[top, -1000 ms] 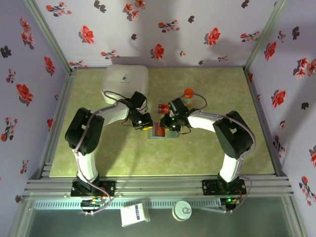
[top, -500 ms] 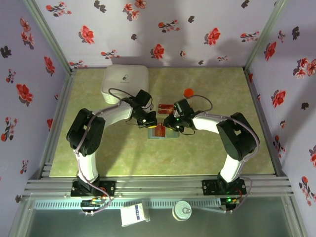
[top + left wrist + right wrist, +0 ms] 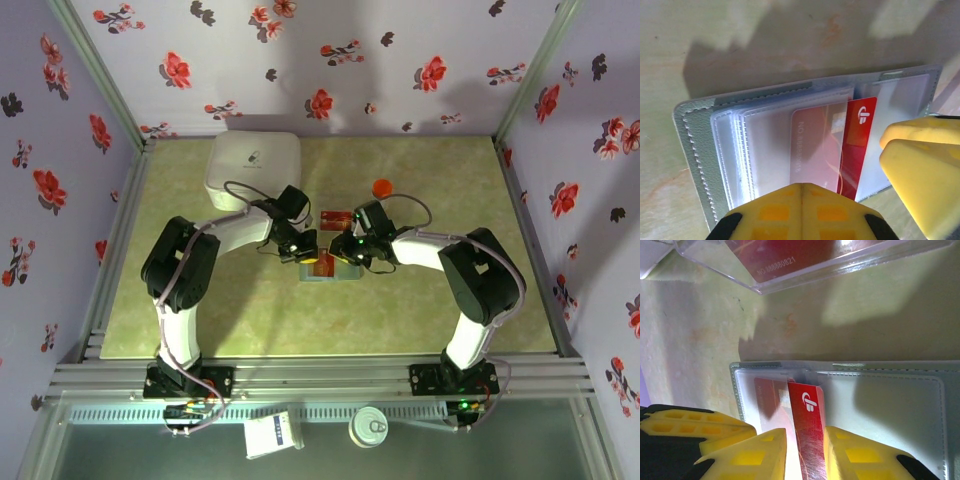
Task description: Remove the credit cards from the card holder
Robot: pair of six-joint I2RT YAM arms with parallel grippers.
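Jaws first: right gripper (image 3: pixel 805 435) is still partly open at the red card (image 3: pixel 806 407), not yet pinching it, card between the pads. Left gripper (image 3: pixel 802 192) is fully closed, tips together over the near edge of the card holder (image 3: pixel 692 145). I can't tell whether it pins a sleeve or just presses down.

Holder lies open and flat on the table (image 3: pixel 250 310), between both grippers. Red card is partway out of its clear sleeve, free end over the holder's bare panel.

My plan: pull straight along the sleeve, low and slow, with the left tips bearing down so the holder doesn't lift or drag. Watch for the sleeve riding out with the card.

Just past the holder's far edge lies a loose card (image 3: pixel 337 216), already out.

Hidden: holder's near edge under the left tips. Stacked sleeves are too cloudy to count any cards inside.
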